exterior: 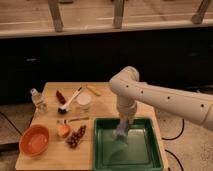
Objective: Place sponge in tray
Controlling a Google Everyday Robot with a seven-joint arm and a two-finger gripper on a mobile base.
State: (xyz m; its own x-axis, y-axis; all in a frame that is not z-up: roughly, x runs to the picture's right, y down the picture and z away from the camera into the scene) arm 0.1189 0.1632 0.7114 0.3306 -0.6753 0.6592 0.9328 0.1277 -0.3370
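We see a dim scene with a warm, yellowish cast. The light comes from above: the arm is bright on its upper side and darker underneath. The gripper hangs low over the far part of the tray, and under it a pale sheen lies on the green floor. The table is lit evenly, with short, soft shadows. The wall behind is nearly black, and the ledge above it is brighter.
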